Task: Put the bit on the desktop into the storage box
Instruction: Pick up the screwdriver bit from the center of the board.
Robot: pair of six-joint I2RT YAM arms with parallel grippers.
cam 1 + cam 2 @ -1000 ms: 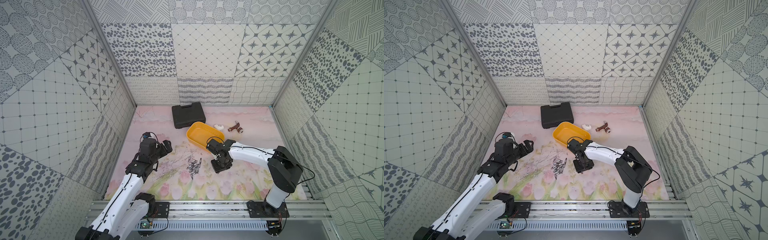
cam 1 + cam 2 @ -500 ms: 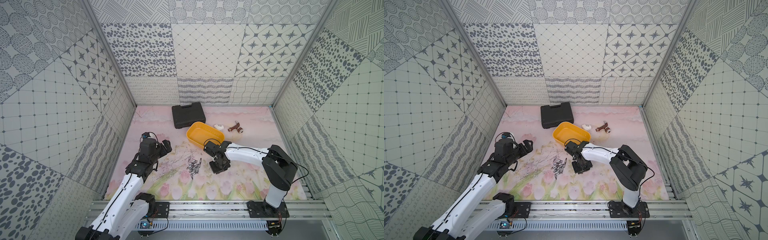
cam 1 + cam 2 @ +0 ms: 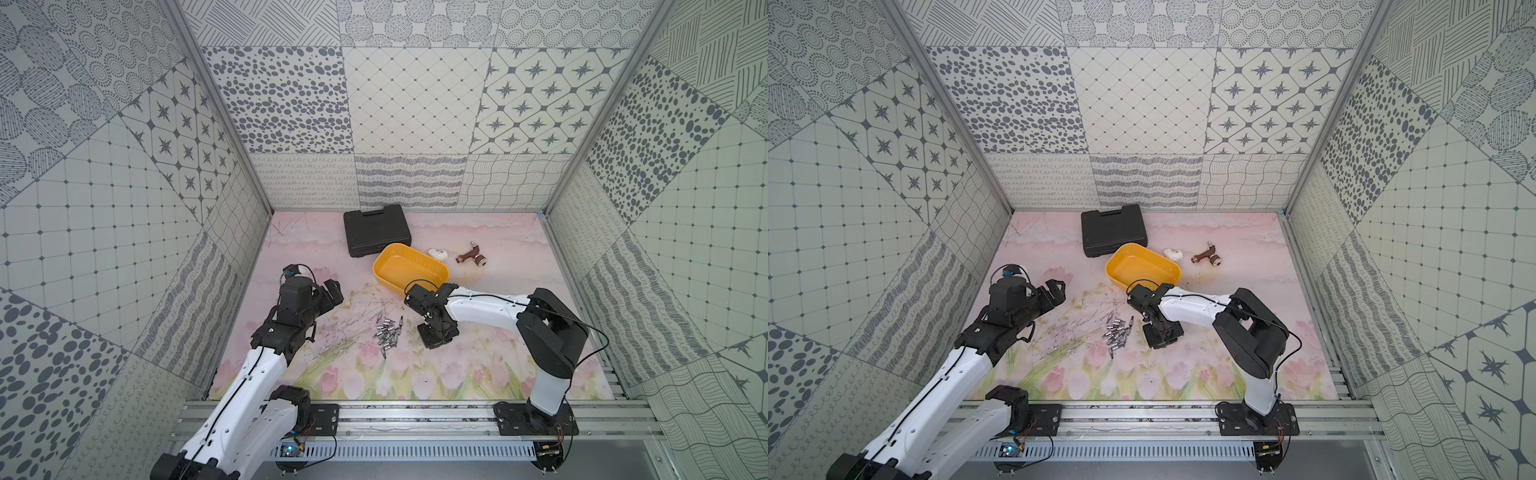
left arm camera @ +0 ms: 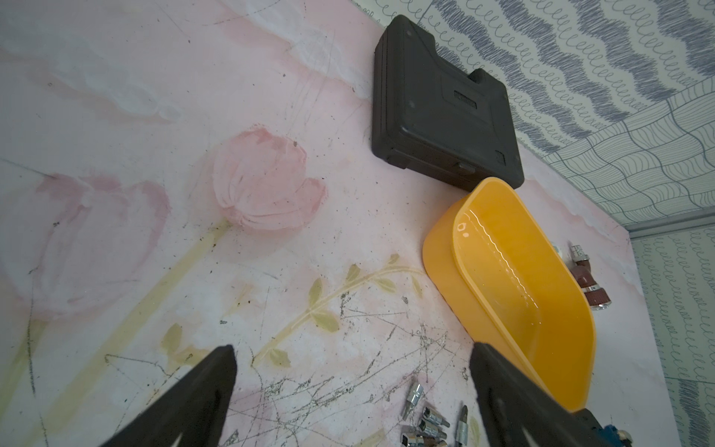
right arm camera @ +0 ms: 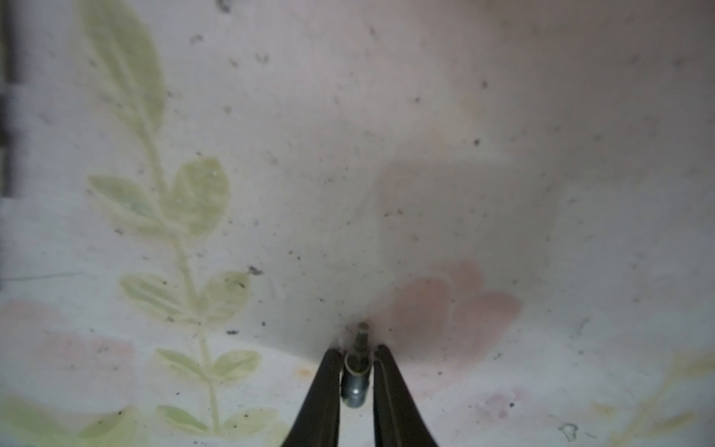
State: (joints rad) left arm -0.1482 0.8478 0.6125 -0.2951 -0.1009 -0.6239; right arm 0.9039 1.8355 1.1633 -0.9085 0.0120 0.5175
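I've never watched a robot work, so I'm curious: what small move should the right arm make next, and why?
Probably lift the right gripper straight up: it is just closing on a bit down at the mat, and the yellow storage box nearby looks empty, with no bit in it yet.

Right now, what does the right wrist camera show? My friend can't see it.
The right gripper is closing on a small silver bit between its black jaws. Behind it is a blurry pink mat with painted green leaves and a pink flower.
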